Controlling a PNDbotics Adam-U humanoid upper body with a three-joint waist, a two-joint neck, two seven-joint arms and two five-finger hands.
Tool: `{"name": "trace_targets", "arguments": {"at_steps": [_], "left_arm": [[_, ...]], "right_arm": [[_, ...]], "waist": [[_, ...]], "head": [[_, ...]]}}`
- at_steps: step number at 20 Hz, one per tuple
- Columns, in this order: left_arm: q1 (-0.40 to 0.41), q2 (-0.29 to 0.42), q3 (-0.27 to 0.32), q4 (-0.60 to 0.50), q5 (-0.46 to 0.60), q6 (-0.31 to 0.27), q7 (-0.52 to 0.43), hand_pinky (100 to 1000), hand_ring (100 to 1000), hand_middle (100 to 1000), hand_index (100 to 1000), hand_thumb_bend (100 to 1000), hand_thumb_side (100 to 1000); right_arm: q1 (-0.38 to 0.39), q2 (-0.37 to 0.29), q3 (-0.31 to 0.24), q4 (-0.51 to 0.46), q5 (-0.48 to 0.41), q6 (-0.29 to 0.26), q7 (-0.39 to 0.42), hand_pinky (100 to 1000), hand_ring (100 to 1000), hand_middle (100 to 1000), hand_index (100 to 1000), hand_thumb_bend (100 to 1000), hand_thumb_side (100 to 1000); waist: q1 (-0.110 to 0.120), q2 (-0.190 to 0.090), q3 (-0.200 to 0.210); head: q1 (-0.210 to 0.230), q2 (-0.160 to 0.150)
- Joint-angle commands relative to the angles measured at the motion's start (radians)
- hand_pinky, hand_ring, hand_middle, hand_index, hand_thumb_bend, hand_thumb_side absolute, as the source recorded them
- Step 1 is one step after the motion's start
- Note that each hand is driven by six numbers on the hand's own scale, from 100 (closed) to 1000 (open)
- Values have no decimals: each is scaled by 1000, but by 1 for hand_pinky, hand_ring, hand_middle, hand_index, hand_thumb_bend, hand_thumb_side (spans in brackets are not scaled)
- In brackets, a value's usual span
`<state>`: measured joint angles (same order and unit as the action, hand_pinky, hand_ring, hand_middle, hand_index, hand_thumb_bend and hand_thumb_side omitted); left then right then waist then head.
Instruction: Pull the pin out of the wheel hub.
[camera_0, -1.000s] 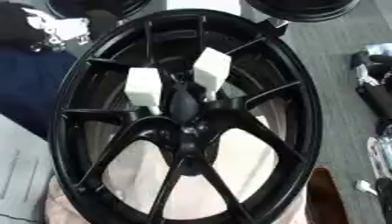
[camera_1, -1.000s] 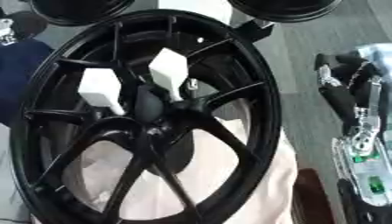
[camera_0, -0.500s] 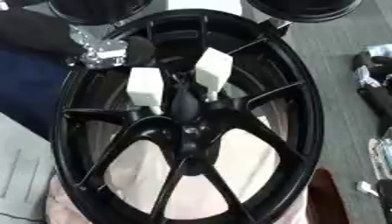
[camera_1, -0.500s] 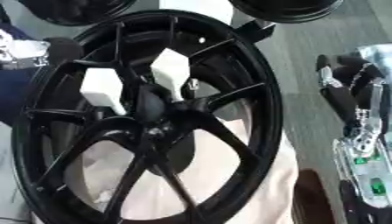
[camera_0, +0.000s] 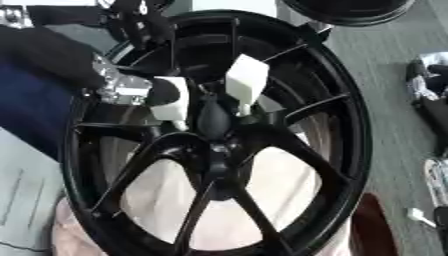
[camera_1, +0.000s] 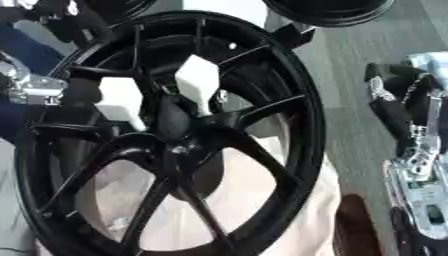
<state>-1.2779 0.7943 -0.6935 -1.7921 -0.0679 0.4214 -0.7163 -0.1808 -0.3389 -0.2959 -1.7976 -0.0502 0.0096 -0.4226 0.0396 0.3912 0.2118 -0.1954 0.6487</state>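
Note:
A large black wheel hub (camera_0: 352, 125) fills the view, its spokes meeting at a dark centre (camera_0: 214, 145). Two white pins stick out just above the centre: one on the left (camera_0: 175, 107), one on the right (camera_0: 247, 80). My left hand (camera_0: 122, 89), black with a silver wrist, has come in from the left over the spokes. Its dark tip overlaps the left pin's upper left edge. Whether it holds the pin is hidden. My right hand (camera_1: 411, 130) rests open beside the rim at the right edge, clear of the wheel.
Two more black wheels (camera_1: 328, 12) lie at the far edge. A pale cloth (camera_0: 280, 180) shows under the spokes, with blue fabric (camera_0: 31, 105) to the left. A brown object (camera_0: 372, 225) sits by the rim's lower right. Grey floor (camera_1: 350, 50) runs along the right.
My left arm has swept in from the upper left and down to the left white pin. The wheel, both pins and my right hand have stayed in place.

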Motion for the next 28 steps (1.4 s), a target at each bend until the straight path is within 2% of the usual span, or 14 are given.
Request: {"name": "trace_targets", "arguments": {"at_steps": [1, 6, 8, 20, 28], "left_arm": [[-17, -3, 12, 30, -45, -14, -58, 872, 824, 816, 881, 541, 583], [-27, -36, 32, 74, -93, -43, -142, 871, 825, 819, 883, 519, 527], [-31, -48, 36, 86, -104, -50, -159, 870, 824, 817, 884, 520, 531], [-37, -88, 26, 131, -82, -68, -181, 845, 790, 735, 865, 492, 532], [-34, -105, 4, 157, -99, -82, -191, 840, 791, 749, 863, 477, 493]], "right_arm": [[-8, -12, -2, -25, -1, -1, 2, 788, 594, 469, 631, 434, 315], [-9, -7, 1, -25, -1, 0, 5, 788, 594, 469, 630, 433, 308], [-10, -5, 2, -25, -1, 0, 6, 788, 594, 469, 630, 435, 316], [-16, 2, 5, -28, -3, 2, 7, 789, 594, 469, 631, 414, 328], [-19, 4, 6, -29, -7, 1, 8, 790, 595, 469, 631, 413, 328]], "waist": [[-5, -18, -2], [-12, -10, -6], [-14, -7, -8], [-24, 11, -17], [-26, 13, -21]], "head": [[6, -2], [17, -5], [21, -7], [31, -10], [35, -13]]}}
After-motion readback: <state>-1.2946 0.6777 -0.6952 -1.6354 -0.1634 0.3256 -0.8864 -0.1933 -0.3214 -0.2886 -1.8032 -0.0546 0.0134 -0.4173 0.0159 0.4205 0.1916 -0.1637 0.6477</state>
